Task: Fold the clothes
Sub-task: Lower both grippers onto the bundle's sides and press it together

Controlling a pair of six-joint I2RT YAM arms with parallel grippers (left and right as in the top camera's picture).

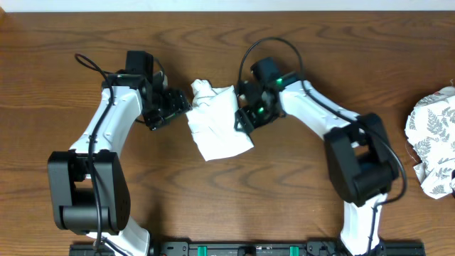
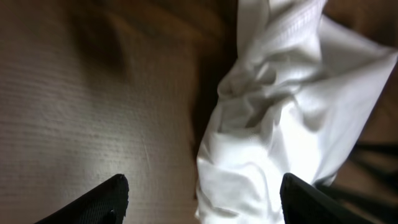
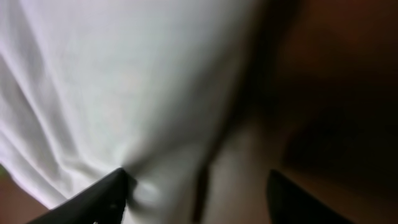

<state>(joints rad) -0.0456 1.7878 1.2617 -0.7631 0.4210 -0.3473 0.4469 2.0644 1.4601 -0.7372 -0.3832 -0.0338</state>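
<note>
A crumpled white garment lies bunched on the wooden table between my two grippers. My left gripper is open at its left edge; in the left wrist view the white cloth lies between and ahead of the open fingers. My right gripper is open at the garment's right edge; in the right wrist view its fingers straddle the edge of the white cloth, one finger pressing on the fabric.
A second garment, white with a grey leaf print, lies at the table's right edge. The dark wooden table extends all round. The arms' bases stand at the front edge.
</note>
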